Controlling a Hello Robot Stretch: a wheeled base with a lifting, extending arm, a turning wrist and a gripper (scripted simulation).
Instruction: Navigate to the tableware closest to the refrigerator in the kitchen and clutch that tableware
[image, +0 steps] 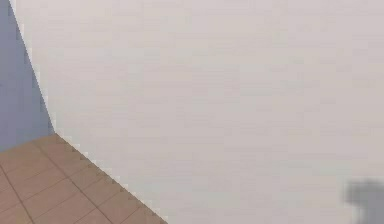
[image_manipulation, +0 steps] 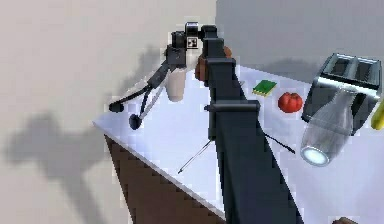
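Note:
In the arm side view my arm (image_manipulation: 235, 130) reaches out over a white countertop (image_manipulation: 170, 135). The gripper (image_manipulation: 126, 112) is at the counter's far left corner, its thin fingers (image_manipulation: 150, 90) pointing down toward the picture's left. A pale cup-like vessel (image_manipulation: 178, 84) stands on the counter right by the gripper's body, with a small brown thing (image_manipulation: 202, 68) beside it. I cannot tell whether the gripper holds anything. A thin dark utensil (image_manipulation: 197, 156) lies on the counter left of the arm.
Right of the arm are a green block (image_manipulation: 264, 87), a red tomato-like ball (image_manipulation: 290, 101), a toaster (image_manipulation: 345, 82) and a clear glass vessel (image_manipulation: 325, 138). The forward view has a white wall (image: 220, 100) close ahead, a blue-grey wall (image: 20, 80) and brown tiles (image: 60, 190).

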